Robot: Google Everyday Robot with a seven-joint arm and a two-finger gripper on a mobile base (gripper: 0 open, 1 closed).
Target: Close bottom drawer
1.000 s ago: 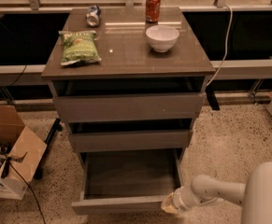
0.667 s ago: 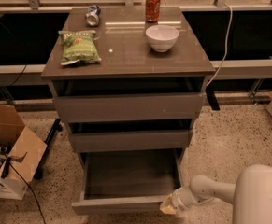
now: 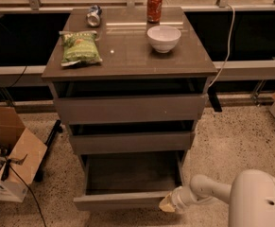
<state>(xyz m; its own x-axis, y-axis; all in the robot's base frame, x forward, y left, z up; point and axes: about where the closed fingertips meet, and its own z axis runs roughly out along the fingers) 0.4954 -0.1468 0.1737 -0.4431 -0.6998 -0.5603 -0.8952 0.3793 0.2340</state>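
Note:
The bottom drawer [image 3: 123, 200] is the lowest of three grey-brown drawers and stands pulled far out, its plain grey inner box open to view. Its flat front faces me near the bottom of the camera view. My gripper [image 3: 169, 205] is at the end of a white arm that comes in from the lower right. It sits at the right end of the drawer front, touching or almost touching it.
The cabinet top [image 3: 127, 56] holds a green chip bag [image 3: 80, 47], a white bowl [image 3: 164, 37], a red can [image 3: 154, 7] and a fallen can [image 3: 94, 15]. An open cardboard box [image 3: 7, 160] with cables stands on the floor at left. A cable [image 3: 227, 37] hangs at right.
My gripper and arm have shifted a little to the left along the drawer front. The drawer looks a little less far out than before.

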